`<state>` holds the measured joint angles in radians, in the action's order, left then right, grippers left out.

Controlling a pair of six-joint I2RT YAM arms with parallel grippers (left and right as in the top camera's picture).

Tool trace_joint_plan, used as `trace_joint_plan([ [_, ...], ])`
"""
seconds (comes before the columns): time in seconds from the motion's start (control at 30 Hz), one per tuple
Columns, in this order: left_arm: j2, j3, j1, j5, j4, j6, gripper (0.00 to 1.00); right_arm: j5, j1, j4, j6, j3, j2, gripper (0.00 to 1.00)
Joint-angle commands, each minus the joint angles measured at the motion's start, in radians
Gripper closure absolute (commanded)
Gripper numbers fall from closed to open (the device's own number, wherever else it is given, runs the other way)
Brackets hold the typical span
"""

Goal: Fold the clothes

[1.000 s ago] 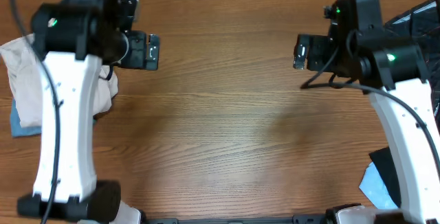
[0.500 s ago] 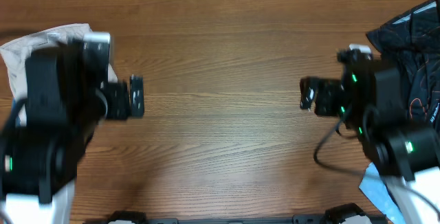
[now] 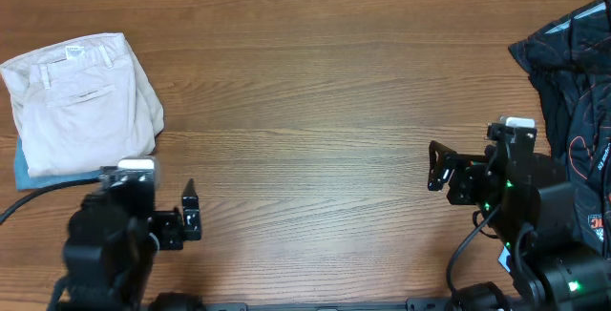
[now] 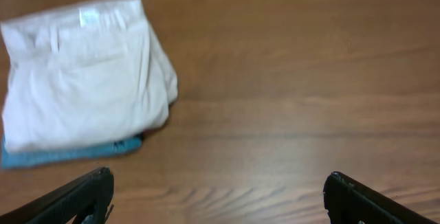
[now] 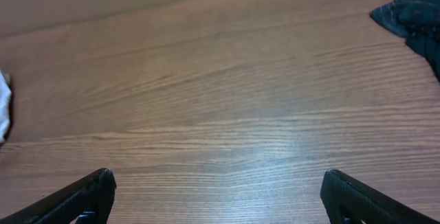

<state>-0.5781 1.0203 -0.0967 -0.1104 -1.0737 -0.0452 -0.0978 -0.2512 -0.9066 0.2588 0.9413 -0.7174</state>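
Observation:
The cream shorts (image 3: 81,101) lie folded at the table's far left, waistband and back pocket up, on top of a light-blue garment (image 3: 29,175). They also show in the left wrist view (image 4: 82,80). My left gripper (image 3: 191,217) is open and empty near the front left, apart from the shorts. My right gripper (image 3: 437,168) is open and empty at the front right. In both wrist views the jaws stand wide apart over bare wood.
A black garment with orange-white print (image 3: 573,82) lies at the far right; its corner shows in the right wrist view (image 5: 412,18). A light-blue cloth edge (image 3: 511,259) shows beside the right arm's base. The wooden table (image 3: 315,111) lies between the arms.
Both arms have drawn back from the far side toward the front edge. The left arm no longer covers the folded shorts, which now lie in full view.

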Motion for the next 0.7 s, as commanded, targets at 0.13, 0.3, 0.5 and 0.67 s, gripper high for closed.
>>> trace_joint_plan([
  [0.13,-0.016,-0.09,-0.002,-0.038,-0.013,0.019,0.0,-0.017,-0.005,0.0,0.004,-0.007,-0.013,0.0],
  [0.3,-0.017,-0.113,-0.002,-0.038,-0.039,0.019,0.0,-0.017,-0.005,0.0,0.004,-0.008,-0.015,0.0],
  [0.5,-0.017,-0.113,-0.002,-0.038,-0.053,0.019,0.0,-0.017,-0.005,0.0,0.004,-0.007,-0.015,0.0],
  [0.67,-0.017,-0.113,-0.002,-0.038,-0.053,0.019,0.0,-0.017,-0.003,0.0,0.004,-0.008,-0.003,0.0],
])
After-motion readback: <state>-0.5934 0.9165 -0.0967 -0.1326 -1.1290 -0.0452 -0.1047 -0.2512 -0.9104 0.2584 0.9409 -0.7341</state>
